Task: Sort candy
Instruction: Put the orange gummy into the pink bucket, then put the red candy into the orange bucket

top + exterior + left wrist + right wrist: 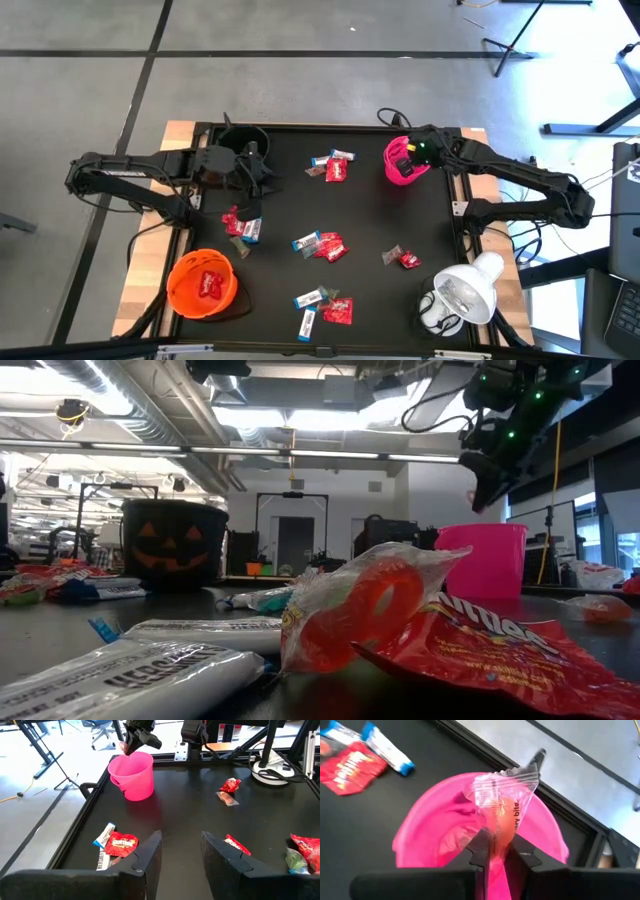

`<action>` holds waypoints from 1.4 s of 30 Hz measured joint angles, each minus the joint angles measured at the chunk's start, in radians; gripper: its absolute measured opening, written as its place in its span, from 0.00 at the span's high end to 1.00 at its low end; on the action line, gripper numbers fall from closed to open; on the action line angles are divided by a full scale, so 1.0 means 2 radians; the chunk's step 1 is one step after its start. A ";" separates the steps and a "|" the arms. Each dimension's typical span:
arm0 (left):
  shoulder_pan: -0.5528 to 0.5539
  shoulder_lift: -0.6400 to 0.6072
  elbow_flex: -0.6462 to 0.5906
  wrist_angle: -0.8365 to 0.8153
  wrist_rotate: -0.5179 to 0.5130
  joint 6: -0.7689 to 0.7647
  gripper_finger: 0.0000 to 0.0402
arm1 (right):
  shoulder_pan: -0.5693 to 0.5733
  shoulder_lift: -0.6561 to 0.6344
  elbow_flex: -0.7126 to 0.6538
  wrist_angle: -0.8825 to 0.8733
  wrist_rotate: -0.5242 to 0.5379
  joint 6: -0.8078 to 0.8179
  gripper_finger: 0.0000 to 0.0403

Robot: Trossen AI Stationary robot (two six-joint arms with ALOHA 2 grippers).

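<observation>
Right gripper (499,851) pinching a clear-wrapped sweet (504,802) directly over the pink bowl (435,827), poised for a clean drop; left gripper (181,851) parted, empty, waiting beside the black bowl (238,140).

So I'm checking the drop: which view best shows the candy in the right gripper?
The right wrist view: the clear-wrapped candy sits pinched between the fingers, over the pink bowl. The left wrist view shows it only small; the high and low views show only the right gripper there, candy indiscernible.

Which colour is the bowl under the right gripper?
Pink bowl, best seen in the right wrist view.
</observation>
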 joint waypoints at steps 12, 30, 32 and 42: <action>0.000 0.000 0.000 0.000 -0.001 -0.009 0.69 | 0.002 -0.019 0.000 -0.005 -0.088 -0.009 0.52; 0.000 0.000 0.000 -0.002 -0.013 -0.012 0.69 | 0.284 -0.053 0.000 -0.013 -0.206 0.034 0.51; 0.000 0.000 0.000 -0.002 -0.013 -0.012 0.69 | 0.328 -0.043 0.000 -0.024 -0.200 0.056 0.51; 0.000 0.000 0.000 -0.001 -0.013 -0.012 0.69 | 0.468 0.044 0.000 -0.067 -0.194 0.175 0.51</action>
